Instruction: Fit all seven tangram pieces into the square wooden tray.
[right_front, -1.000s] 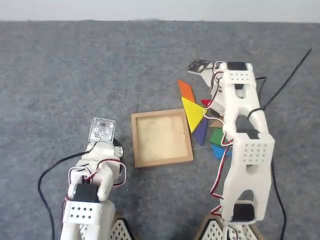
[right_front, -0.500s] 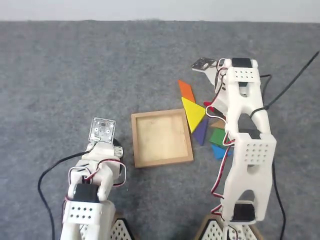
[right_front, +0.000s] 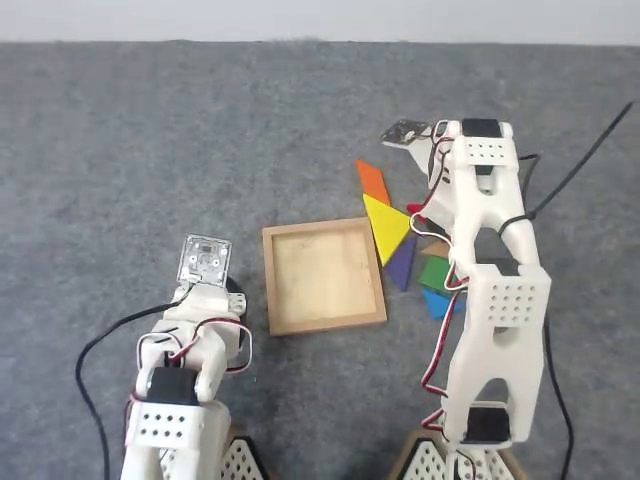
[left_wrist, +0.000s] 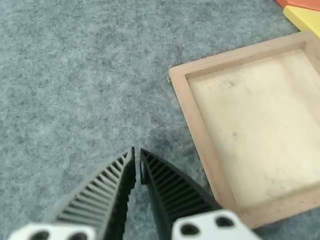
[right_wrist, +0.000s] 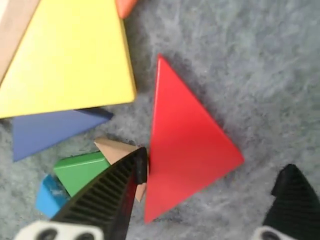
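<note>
Right gripper (right_wrist: 215, 170) stood released, jaws wide astride the red triangle (right_wrist: 185, 145) on the carpet (right_front: 150, 130), left gripper (left_wrist: 136, 155) clenched shut near the square wooden tray (right_front: 272, 285), yellow triangle (right_front: 387, 228) lay against the tray's rim

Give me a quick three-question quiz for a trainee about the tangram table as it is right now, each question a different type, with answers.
1. True or false: the square wooden tray holds no pieces.
2. What colour is the triangle lying between the right gripper's open fingers? A) red B) orange C) green
3. Fill in: the left gripper, over the carpet beside the tray, is ____ (open or shut).
Key: 1 true; 2 A; 3 shut.
</note>
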